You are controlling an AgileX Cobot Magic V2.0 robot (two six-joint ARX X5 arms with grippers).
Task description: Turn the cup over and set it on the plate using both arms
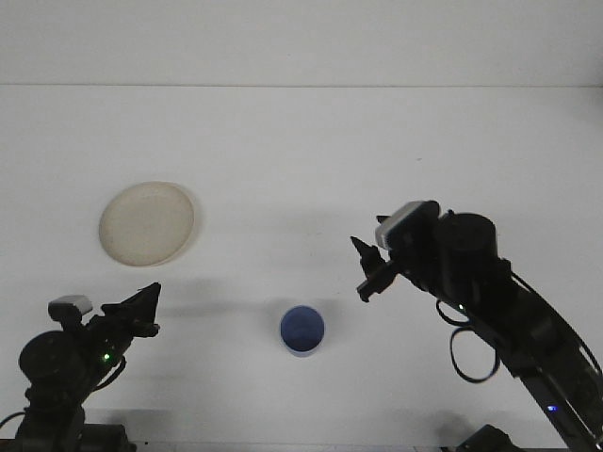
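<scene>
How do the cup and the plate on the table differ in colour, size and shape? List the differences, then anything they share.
The cup is blue; the plate is cream.
The cup looks much smaller across than the plate.
The cup has upright walls and stands with its opening up; the plate is shallow and flat.
The cup sits nearer the robot, the plate farther back on the left.
Both are round, rest on the white table, and are untouched by either claw.

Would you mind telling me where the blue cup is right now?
In the front view the cup stands on the table near the front edge, between the two grippers, right of and nearer than the plate.
</scene>
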